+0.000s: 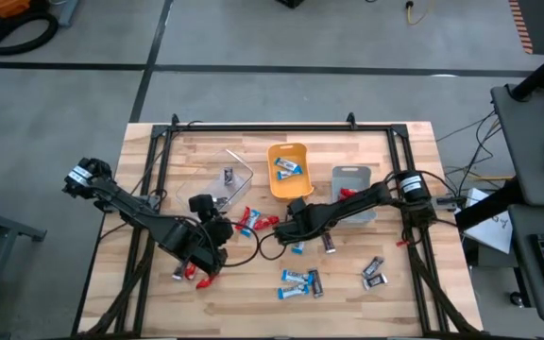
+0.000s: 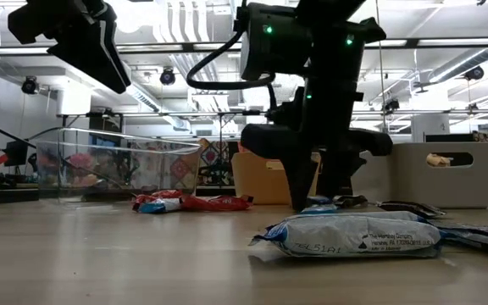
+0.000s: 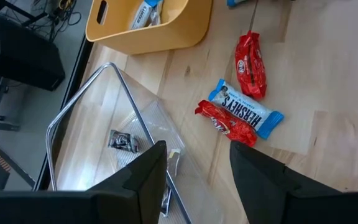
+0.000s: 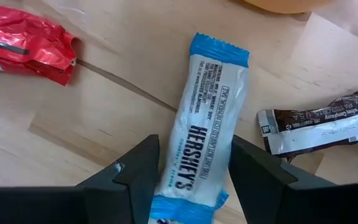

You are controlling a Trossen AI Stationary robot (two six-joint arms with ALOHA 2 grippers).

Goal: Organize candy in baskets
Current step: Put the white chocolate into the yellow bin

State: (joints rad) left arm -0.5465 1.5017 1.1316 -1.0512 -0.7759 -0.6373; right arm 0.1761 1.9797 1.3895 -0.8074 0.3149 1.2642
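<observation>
On the table, three baskets (image 1: 288, 170) (one orange); right pincer (image 4: 190, 171) spread, straddling one blue-and-white candy (image 4: 204, 149).

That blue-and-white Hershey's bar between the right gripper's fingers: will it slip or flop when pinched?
The Hershey's bar lies flat on the table, so rolling seems unlikely. Its glossy wrapper may slip against the right gripper, whose open fingers straddle it. Its crimped ends probably flex.

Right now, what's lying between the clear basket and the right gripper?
In the high view, a cluster of red and blue-and-white candies lies between the clear basket and the right gripper.
</observation>
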